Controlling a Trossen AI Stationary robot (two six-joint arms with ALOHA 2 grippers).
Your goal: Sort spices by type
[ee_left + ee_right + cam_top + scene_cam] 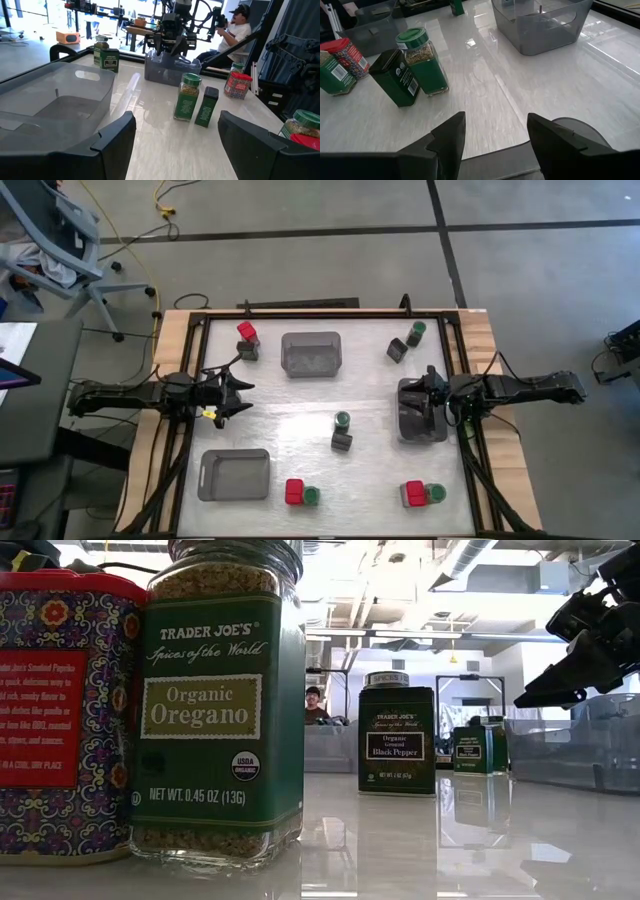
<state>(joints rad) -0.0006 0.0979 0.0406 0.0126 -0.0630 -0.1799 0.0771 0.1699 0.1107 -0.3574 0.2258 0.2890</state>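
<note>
The spices stand upright in pairs on the white table. A red tin [247, 331] and a black tin [248, 350] are far left. A green-lidded jar [416, 332] and a black tin [397, 350] are far right. Another jar [342, 420] and black tin [342, 442] sit mid-table, also seen as the jar [422, 62] and tin [395, 77]. Two red-and-green pairs [295, 492] [414, 494] stand near the near edge. My left gripper [238, 395] [172, 142] is open at the left side. My right gripper [428, 393] [495, 135] is open over the right grey tray [422, 425].
A grey tray [311, 353] sits far centre and another grey tray [235, 473] near left. The right tray's rim [495, 160] lies just under my right fingers. Bare tabletop [290, 415] lies between the grippers. A person [240, 30] sits beyond the table's right side.
</note>
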